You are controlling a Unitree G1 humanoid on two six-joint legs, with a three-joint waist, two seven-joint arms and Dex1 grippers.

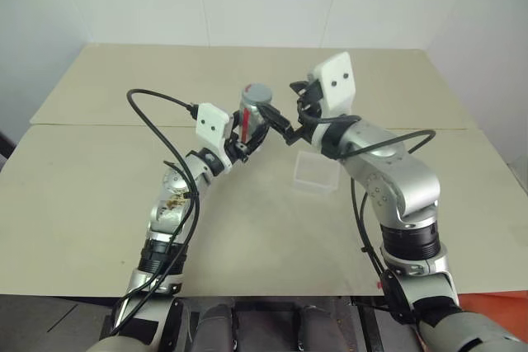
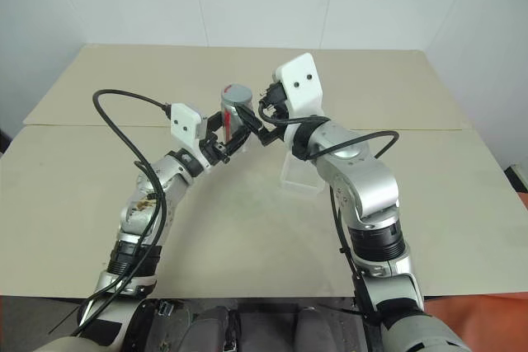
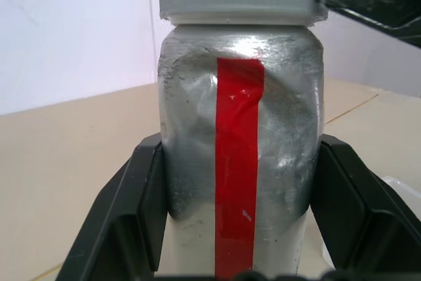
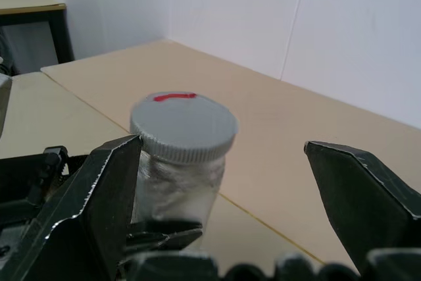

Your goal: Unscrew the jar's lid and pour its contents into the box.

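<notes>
The jar (image 1: 252,118) is held up above the table (image 1: 99,195), with its grey lid (image 1: 257,92) still on top and its red stripe running down the side that faces the left wrist. The left gripper (image 1: 247,139) pinches the jar low on its body: in the left wrist view one black finger (image 3: 141,212) presses against each side of the jar's lower half, and the stripe sits midway between them. The jar stands roughly upright in that grip, its upper half and the lid rising clear above the fingertips. The right gripper (image 4: 223,162) is just beside the jar, at the height of the lid, with its jaws spread wide. In the right wrist view the lid lies next to one finger (image 4: 99,189), about touching its inner edge, while the other finger stands well apart from the jar with bare table showing between them; the lid is therefore off-centre in the gap, not clamped. A short red mark shows on the lid's top. The box (image 1: 316,172) rests on the table below and to the right of the jar, under the right forearm, apart from both grippers. The jar's walls look silvery and dusty, and its contents cannot be made out.
</notes>
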